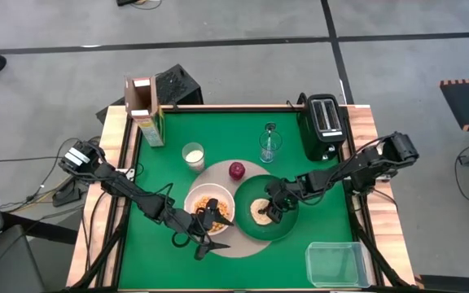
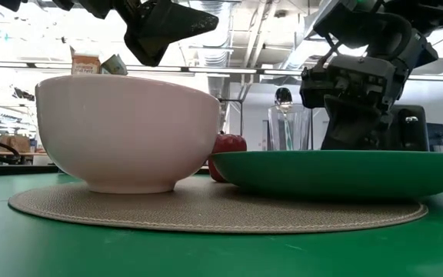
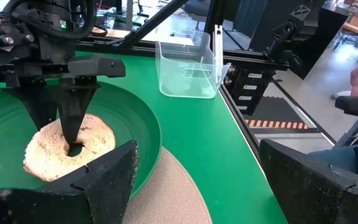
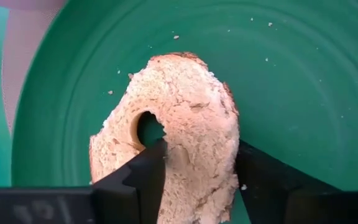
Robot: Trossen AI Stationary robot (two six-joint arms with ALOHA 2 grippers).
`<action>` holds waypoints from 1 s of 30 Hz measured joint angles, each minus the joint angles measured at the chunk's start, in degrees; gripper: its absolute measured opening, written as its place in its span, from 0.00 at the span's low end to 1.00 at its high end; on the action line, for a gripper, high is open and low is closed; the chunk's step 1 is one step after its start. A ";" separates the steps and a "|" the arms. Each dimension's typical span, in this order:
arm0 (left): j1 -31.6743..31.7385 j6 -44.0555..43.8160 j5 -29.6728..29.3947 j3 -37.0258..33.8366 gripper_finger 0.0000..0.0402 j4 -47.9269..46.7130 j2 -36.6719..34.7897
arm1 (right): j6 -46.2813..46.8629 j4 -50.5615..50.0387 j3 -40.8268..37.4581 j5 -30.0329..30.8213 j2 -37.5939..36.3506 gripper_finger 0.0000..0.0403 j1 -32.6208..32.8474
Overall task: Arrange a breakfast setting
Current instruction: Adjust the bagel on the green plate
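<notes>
a: where are the right gripper's fingers?

b: clamped across one side of the round toasted bread, one finger in its centre hole, the other on the outer crust. the bread lies flat in the dark-green plate.

a: and the left gripper?

b: its fingers stand wide apart, holding nothing, hovering over the white bowl, which holds cereal.

a: moving outward, what surrounds them?

b: bowl and plate sit side by side on the round tan mat, with the red apple at the mat's far edge. the small white cup and the clear glass stand beyond, on the green desk. a clear plastic tub sits near the right front corner, a black toaster at the back right.

a: how should the bread step be handled?

b: likely gently: bread crumbles, so a light grip and a level lift or release, keeping it centred on the plate.
</notes>
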 joint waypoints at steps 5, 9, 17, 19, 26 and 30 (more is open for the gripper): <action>0.00 0.00 0.00 0.00 0.79 -0.04 0.00 | -0.88 -0.11 0.00 0.00 0.10 0.41 0.00; 0.00 0.00 0.00 0.02 0.79 -0.04 0.00 | -1.07 -0.11 0.00 0.00 0.13 0.39 0.02; 0.00 0.00 0.00 0.02 0.79 -0.04 0.00 | -2.49 -1.23 -0.17 0.10 -2.94 0.37 0.17; 0.00 0.00 0.00 0.02 0.79 -0.04 0.00 | -2.82 -1.44 -0.20 0.46 -4.06 0.34 0.17; 0.00 0.00 0.00 0.04 0.79 -0.02 0.02 | -4.09 -2.33 -0.20 0.76 -6.77 0.25 0.13; 0.00 0.00 0.00 0.04 0.79 -0.02 0.02 | -4.11 -2.74 -0.20 0.89 -7.15 0.24 0.09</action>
